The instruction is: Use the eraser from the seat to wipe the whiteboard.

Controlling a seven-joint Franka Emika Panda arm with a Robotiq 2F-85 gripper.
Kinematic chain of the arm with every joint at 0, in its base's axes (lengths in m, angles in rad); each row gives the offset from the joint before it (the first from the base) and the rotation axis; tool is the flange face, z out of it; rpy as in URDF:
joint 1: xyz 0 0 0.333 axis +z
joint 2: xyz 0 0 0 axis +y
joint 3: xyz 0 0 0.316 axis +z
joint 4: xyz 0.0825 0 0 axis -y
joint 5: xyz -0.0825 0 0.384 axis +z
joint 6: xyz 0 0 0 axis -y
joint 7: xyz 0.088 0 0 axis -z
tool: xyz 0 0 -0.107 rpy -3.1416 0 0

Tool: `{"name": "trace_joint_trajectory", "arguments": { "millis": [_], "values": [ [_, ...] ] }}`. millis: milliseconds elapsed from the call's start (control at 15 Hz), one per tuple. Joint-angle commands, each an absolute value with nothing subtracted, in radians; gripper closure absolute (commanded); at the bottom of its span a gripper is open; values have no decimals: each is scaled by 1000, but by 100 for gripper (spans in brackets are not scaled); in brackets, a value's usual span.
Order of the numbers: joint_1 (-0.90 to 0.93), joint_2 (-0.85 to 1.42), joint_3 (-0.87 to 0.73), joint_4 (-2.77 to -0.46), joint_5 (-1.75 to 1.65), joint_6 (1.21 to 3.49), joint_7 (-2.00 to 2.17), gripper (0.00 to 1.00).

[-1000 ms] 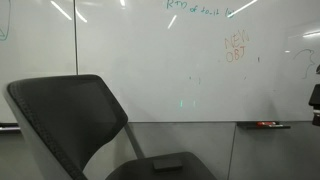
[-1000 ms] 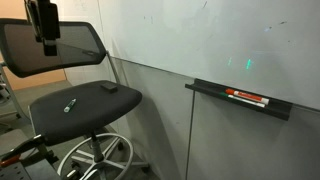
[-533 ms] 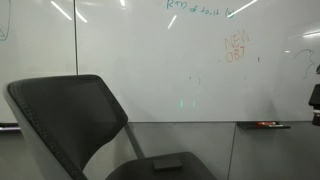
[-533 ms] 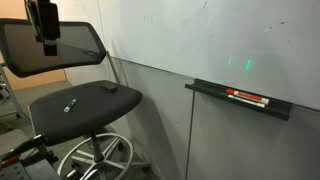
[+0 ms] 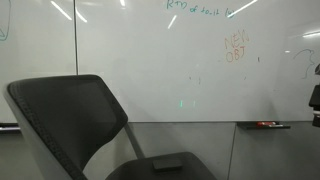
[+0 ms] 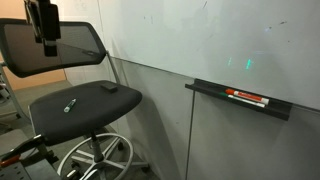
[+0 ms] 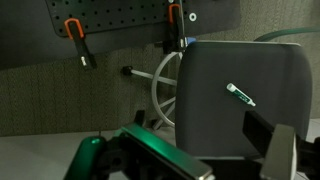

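Observation:
The eraser (image 6: 107,87) is a small dark block lying on the seat (image 6: 85,110) near the backrest. It also shows in both exterior views (image 5: 168,163). The seat shows in the wrist view (image 7: 215,80) from above. My gripper (image 6: 46,42) hangs high off the chair's near side, well apart from the eraser. In the wrist view my gripper (image 7: 215,160) is open and empty. The whiteboard (image 5: 150,60) with green and orange writing fills the wall, and it also shows in an exterior view (image 6: 220,35).
A green marker (image 6: 70,104) lies on the seat, also in the wrist view (image 7: 240,95). The curved backrest (image 6: 50,45) stands beyond my gripper. A ledge (image 6: 240,98) with red markers juts from the wall. The chair's wheeled base (image 6: 95,160) is below.

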State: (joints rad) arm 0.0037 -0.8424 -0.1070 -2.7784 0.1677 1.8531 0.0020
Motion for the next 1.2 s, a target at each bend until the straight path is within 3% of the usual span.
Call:
{"name": "trace_joint_trajectory", "arguments": {
  "millis": [0, 600, 1133],
  "values": [
    [34, -778, -76, -2751, 157, 1846, -85, 0],
    [215, -394, 117, -2587, 121, 1941, -190, 0],
    [262, -69, 234, -2333, -89, 2035, -246, 0]
  ]
}}
